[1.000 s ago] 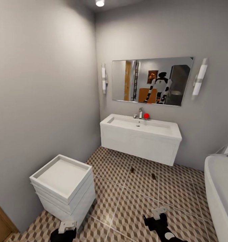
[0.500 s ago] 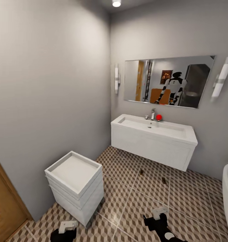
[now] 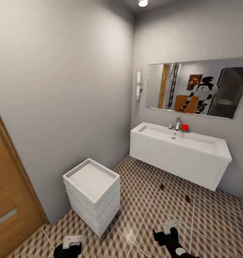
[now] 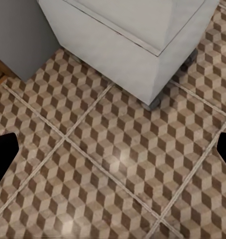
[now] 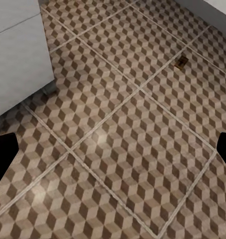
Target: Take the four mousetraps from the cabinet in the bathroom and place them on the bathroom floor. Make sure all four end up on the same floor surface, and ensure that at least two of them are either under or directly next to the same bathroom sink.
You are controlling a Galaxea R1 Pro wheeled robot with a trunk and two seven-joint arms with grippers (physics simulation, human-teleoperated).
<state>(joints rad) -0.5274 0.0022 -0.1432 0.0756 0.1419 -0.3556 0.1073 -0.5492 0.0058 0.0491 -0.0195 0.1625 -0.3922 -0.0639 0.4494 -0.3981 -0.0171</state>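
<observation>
Two mousetraps (image 3: 161, 186) (image 3: 187, 198) are seen lying on the floor (image 3: 142, 211) just before the sink (image 3: 180, 143), while both sets of jaws are held apart and empty.

A home bathroom: a white sink (image 3: 182, 143) with chrome tap under a wall mirror (image 3: 196, 87), a small drawer cabinet on casters (image 3: 92, 191), and cube-patterned bathroom floor (image 3: 150, 215) tiles.
</observation>
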